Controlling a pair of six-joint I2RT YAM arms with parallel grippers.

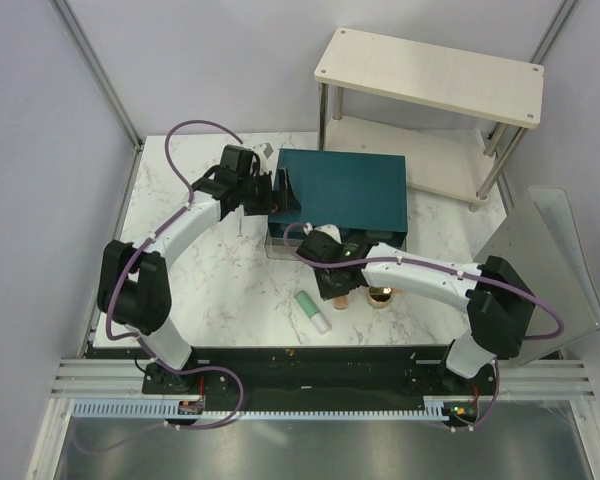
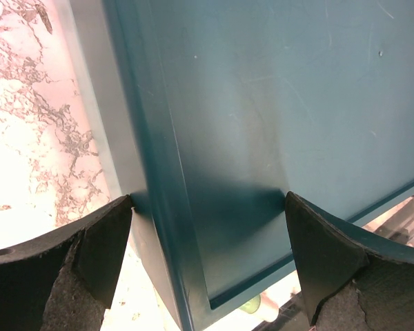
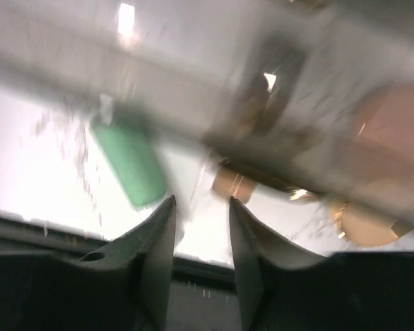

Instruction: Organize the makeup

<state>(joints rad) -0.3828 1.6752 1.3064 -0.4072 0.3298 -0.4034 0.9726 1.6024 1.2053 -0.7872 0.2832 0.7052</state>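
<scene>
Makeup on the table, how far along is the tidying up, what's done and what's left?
Some pieces already lie in the clear drawer. The mint-green tube and gold-rimmed compact lie on the table before the teal box. In hand: the left gripper straddles the box's edge, open; the right gripper hovers nearly closed over the makeup, holding nothing. Left: storing the rest.

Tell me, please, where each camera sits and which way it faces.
Top external: above and behind the bases, looking down on the marble table; both arms show.
Left wrist: on the left arm, facing the teal box; the open left tool straddles its edge.
Right wrist: on the right arm, blurred, facing down at the mint-green tube; the right tool shows.
Shared: top and left wrist both show the box; top and right wrist, the tube.
</scene>
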